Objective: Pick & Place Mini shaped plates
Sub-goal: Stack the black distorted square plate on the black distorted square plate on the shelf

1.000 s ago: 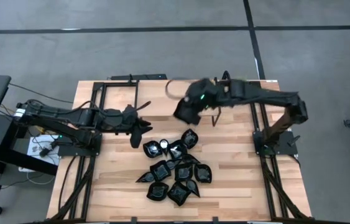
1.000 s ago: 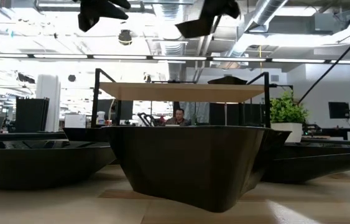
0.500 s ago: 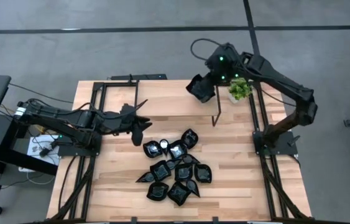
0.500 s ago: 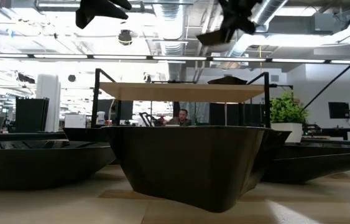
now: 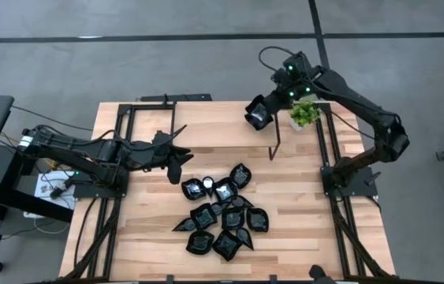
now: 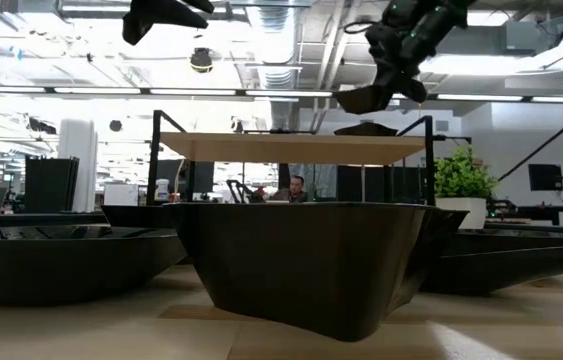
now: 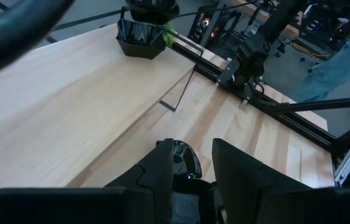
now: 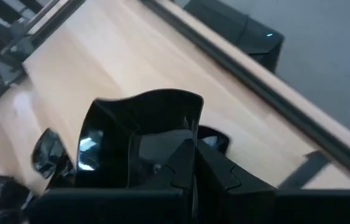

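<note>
A carry step is judged to be in hand: one black plate [image 5: 258,115] is held off the counter [image 5: 206,134] by the right pincer [image 5: 264,113], whose fingers are closed tight on the plate's rim, as the right wrist view shows [image 8: 138,140]. The plate hangs at the far side of the counter, just beside the small green plant [image 5: 304,113] and above a raised wooden shelf [image 6: 291,148], as seen in the low view. The next move is judged to call for lowering the plate level onto the black plate already on the shelf, opening the fingers and lifting clear without knocking the plant.

The left pincer [image 5: 176,156] hovers over the counter, half open with nothing between its fingers [image 7: 165,163]; the heap of plates [image 5: 222,213] lies just ahead of it and nearer the front edge.

About a dozen plates are counted in the heap, though they overlap and an exact number cannot be given; one more is in the right pincer and another on the shelf. One plant and one shelf are seen. A person [image 6: 295,187] sits in the room beyond.
</note>
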`<act>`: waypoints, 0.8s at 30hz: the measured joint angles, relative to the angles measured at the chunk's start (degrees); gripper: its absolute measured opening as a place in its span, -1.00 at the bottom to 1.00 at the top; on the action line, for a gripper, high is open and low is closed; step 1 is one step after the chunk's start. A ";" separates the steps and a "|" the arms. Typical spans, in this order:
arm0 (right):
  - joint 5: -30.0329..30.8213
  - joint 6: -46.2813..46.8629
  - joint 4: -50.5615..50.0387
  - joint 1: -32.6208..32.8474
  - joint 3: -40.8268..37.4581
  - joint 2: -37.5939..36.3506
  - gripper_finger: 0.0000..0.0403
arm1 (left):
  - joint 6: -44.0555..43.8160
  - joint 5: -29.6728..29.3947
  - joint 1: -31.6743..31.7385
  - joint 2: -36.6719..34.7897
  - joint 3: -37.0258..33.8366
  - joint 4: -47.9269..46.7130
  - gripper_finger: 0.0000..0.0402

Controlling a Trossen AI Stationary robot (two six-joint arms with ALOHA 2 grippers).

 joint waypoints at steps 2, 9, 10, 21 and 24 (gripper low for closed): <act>-0.44 -0.01 0.24 0.10 -0.73 -0.04 -0.97 | 0.00 0.00 0.00 0.00 0.00 0.08 -0.44; 0.23 1.03 0.21 -0.01 -1.58 0.48 -0.97 | -0.02 0.00 0.00 0.00 0.00 0.18 -0.44; 0.47 1.25 0.18 0.06 -1.58 0.48 -0.97 | 0.00 0.00 0.00 0.00 0.00 0.20 -0.44; 2.43 3.02 -0.13 1.68 -1.58 1.34 -0.97 | 0.00 0.00 0.00 0.00 0.00 0.44 -0.44; 2.49 3.04 0.28 2.49 -1.58 2.45 -0.97 | 0.00 0.01 0.00 0.00 0.00 0.50 -0.44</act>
